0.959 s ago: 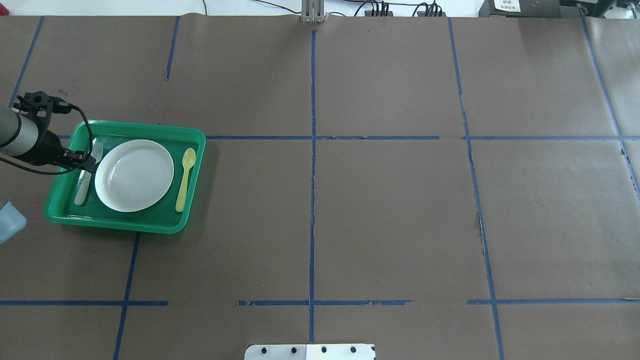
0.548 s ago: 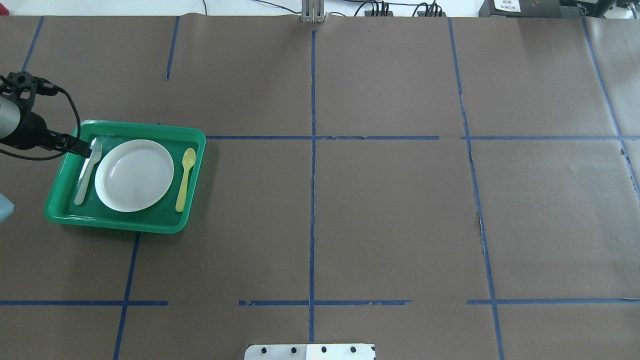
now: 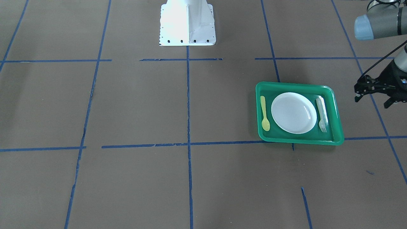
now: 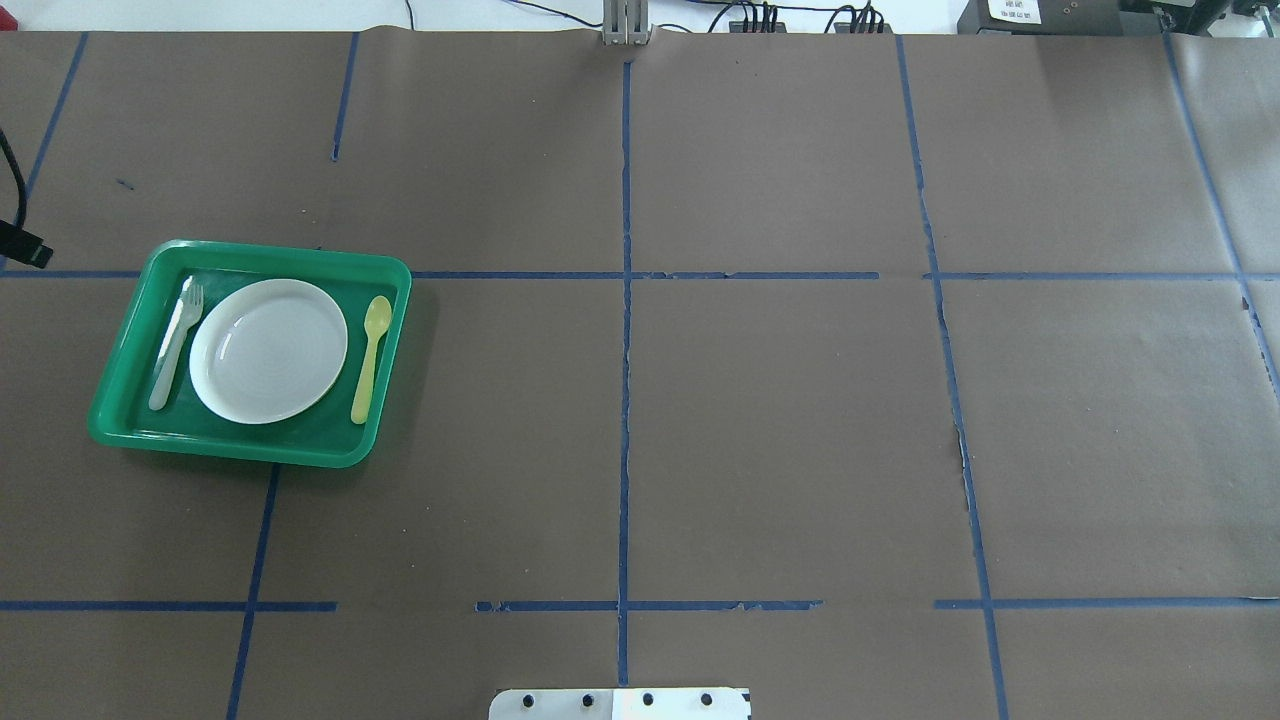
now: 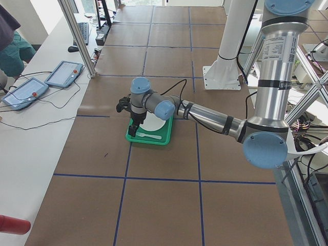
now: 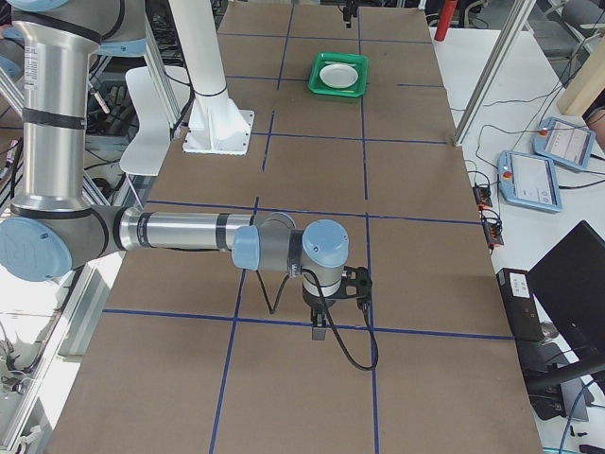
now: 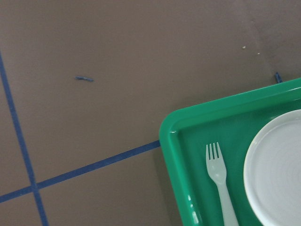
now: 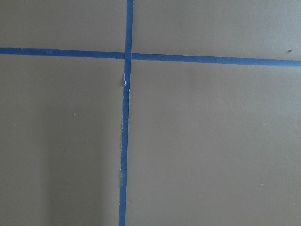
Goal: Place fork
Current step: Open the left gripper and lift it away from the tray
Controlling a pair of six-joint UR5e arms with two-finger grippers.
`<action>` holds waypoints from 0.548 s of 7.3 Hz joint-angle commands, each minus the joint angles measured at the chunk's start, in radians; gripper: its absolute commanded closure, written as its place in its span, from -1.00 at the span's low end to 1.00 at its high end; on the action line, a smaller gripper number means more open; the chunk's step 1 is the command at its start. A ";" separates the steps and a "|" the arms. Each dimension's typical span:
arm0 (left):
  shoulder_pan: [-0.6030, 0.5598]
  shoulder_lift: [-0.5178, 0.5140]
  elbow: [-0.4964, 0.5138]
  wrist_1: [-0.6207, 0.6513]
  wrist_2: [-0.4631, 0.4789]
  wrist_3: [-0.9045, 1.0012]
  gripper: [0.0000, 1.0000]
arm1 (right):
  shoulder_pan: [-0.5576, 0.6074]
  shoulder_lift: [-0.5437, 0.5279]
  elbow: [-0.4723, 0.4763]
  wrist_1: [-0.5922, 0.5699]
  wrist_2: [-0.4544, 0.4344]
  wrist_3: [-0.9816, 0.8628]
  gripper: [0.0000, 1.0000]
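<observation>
Front view, unlike overhead, shows you left claw (image 3: 372,101): spread wide, empty, hovering beside tray (image 3: 299,85). Fork (image 3: 321,113) flat inside tray, just beside plate (image 3: 294,113). Right claw (image 6: 319,326) far from tray; cannot tell spread.

Left wrist view: fork (image 7: 217,174) handle runs off the bottom edge. Plate (image 7: 277,174) and green tray (image 7: 175,141) are cut by the right and bottom edges.
Overhead: left gripper (image 4: 30,247) is mostly past the left edge, jaws unreadable.
Exterior right: right gripper (image 6: 319,328) jaw gap can't be read.
</observation>
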 commanded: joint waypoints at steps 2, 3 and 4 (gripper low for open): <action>-0.300 0.025 0.115 0.170 -0.158 0.410 -1.00 | 0.000 0.000 -0.001 0.000 0.000 0.000 -1.00; -0.353 0.083 0.167 0.165 -0.294 0.411 -1.00 | 0.000 0.000 0.000 0.000 0.000 0.000 -1.00; -0.376 0.104 0.183 0.165 -0.292 0.402 -1.00 | 0.000 0.000 0.000 0.000 0.000 0.000 -1.00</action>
